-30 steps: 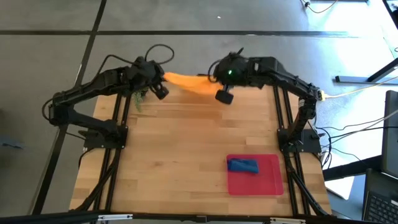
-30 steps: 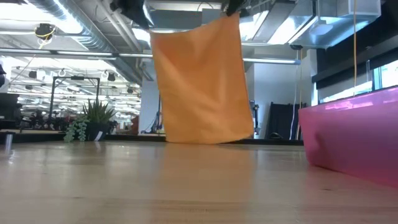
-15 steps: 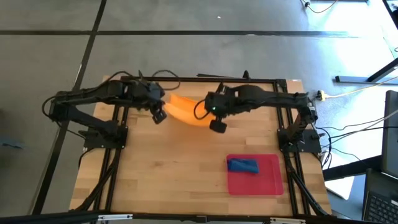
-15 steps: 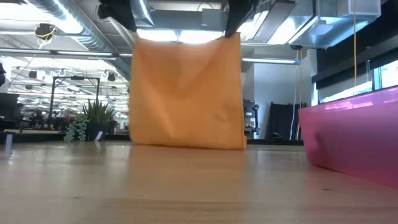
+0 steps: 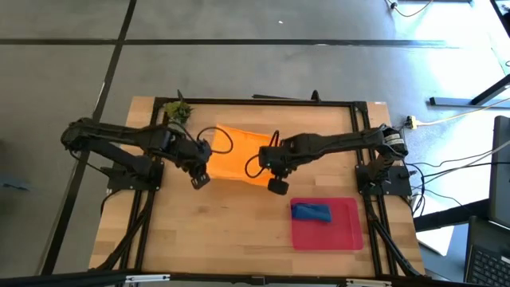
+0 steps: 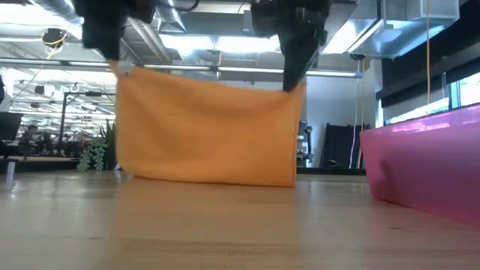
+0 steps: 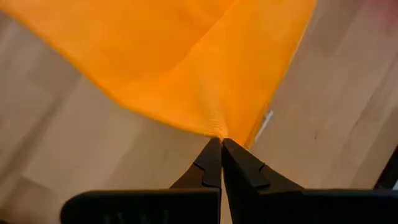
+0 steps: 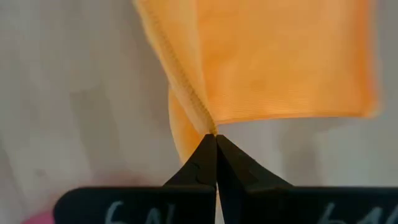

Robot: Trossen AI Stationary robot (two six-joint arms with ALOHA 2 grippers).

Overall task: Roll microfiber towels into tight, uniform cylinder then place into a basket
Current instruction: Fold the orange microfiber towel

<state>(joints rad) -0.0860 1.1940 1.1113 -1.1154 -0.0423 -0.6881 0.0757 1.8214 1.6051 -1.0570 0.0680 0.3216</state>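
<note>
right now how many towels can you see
2. The orange towel hangs stretched between the left gripper and the right gripper above the table; the blue towel lies rolled in the red tray.

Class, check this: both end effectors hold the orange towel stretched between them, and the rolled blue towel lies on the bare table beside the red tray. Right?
Not quite. In the high view the blue towel lies inside the red tray, not beside it. The left end effector and right end effector do hold the orange towel between them.

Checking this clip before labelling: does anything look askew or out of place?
Nothing stands out. The left claw and right claw hold the bright orange microfiber cloth by its corners; the rolled blue cloth lies in the shallow red tray.
</note>
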